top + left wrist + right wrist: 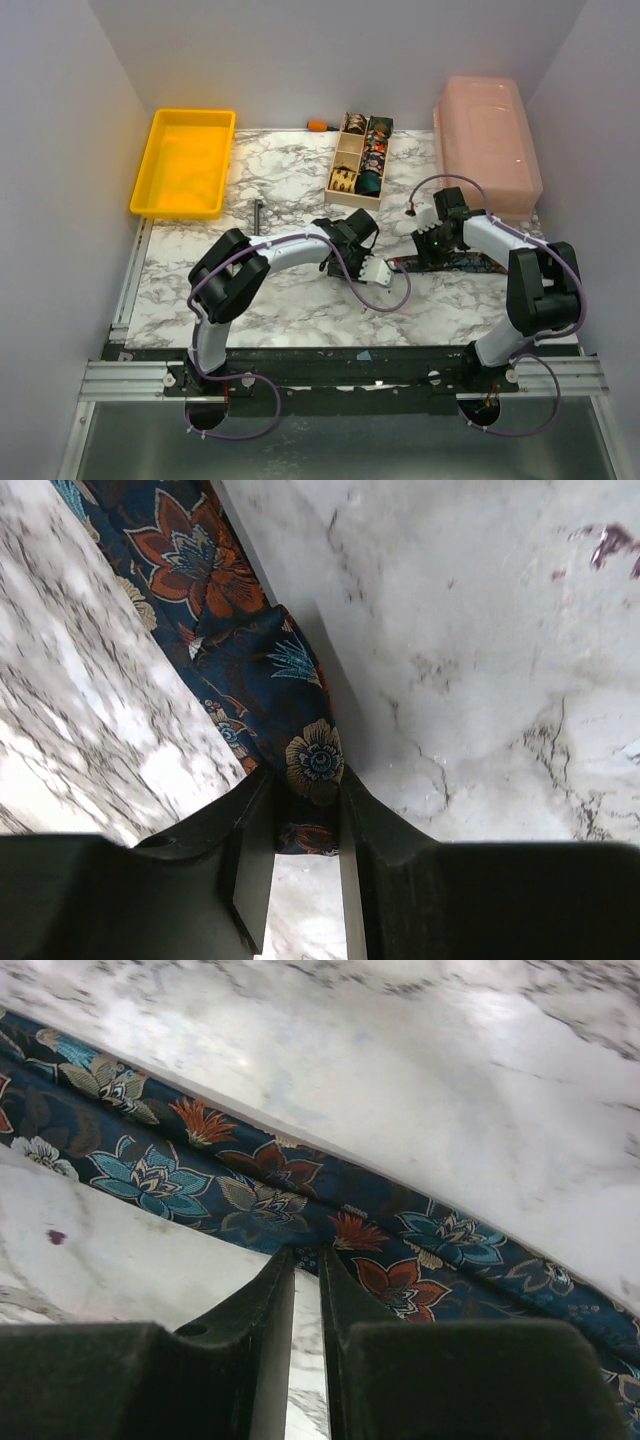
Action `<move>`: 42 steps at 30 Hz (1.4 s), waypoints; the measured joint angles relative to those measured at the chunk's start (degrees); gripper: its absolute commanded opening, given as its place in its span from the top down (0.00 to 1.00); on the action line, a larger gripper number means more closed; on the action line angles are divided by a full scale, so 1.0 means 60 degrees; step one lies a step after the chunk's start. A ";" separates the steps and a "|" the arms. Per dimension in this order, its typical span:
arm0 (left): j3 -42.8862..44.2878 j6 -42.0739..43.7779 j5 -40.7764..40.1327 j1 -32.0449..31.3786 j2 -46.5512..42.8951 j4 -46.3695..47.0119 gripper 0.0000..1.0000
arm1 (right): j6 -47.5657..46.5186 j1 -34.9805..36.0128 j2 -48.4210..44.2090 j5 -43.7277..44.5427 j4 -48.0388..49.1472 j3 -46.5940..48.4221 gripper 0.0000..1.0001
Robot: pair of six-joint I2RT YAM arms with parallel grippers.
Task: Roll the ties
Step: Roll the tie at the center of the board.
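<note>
A dark blue tie (462, 264) with red and teal flowers lies as a strip on the marble table (290, 300), right of centre. In the left wrist view the narrow end of the tie (235, 640) runs down between my left gripper (305, 775), whose jaws are shut on the fabric. Seen from above, that left gripper (378, 268) sits at the strip's left end. My right gripper (428, 255) stands over the strip a little further right. In the right wrist view the right gripper (307, 1252) is nearly closed, its fingertips at the near edge of the tie (260, 1175).
A wooden compartment box (345, 172) holding rolled ties (368, 183) stands behind the grippers. Left of its back end lies an orange-handled tool (320, 125). A yellow tray (185, 162) sits at the back left, a pink lidded bin (487, 140) at the back right, and a dark T-shaped tool (258, 213) lies left of centre.
</note>
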 measured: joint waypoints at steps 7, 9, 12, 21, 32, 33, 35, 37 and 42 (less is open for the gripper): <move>0.0729 -0.0135 0.0055 -0.0488 0.0470 -0.0011 0.71 | -0.0918 -0.1100 -0.0229 0.0175 0.0084 -0.0222 0.82; 0.0896 -0.0204 0.0095 -0.0583 0.0601 0.0018 0.71 | -0.1209 -0.1351 -0.0259 0.0193 0.0033 -0.0222 0.81; 0.1064 -0.0321 0.0189 -0.0652 0.0739 0.0040 0.71 | -0.1592 -0.1501 -0.0331 0.0153 -0.0222 -0.0219 0.76; 0.1137 -0.0878 0.0284 -0.0576 0.0823 0.0084 0.71 | -0.1315 -0.1555 -0.0361 -0.2310 -0.2076 0.1195 0.50; 0.1024 -0.1475 0.0353 -0.0474 0.0769 0.0364 0.71 | 0.0867 -0.1330 0.0382 -0.5570 -0.1617 0.1468 0.50; 0.1024 -0.1504 0.0372 -0.0455 0.0769 0.0375 0.71 | 0.1056 -0.1242 0.0495 -0.5778 -0.1457 0.1468 0.49; 0.1024 -0.1570 0.0404 -0.0412 0.0769 0.0390 0.71 | 0.1494 -0.1086 0.0820 -0.6091 -0.1169 0.1399 0.49; 0.1024 -0.1606 0.0423 -0.0390 0.0769 0.0404 0.71 | 0.1832 -0.0889 0.1045 -0.6193 -0.0914 0.1282 0.49; 0.1024 -0.1672 0.0448 -0.0342 0.0769 0.0408 0.71 | 0.2259 -0.0466 0.1384 -0.6233 -0.0590 0.0922 0.47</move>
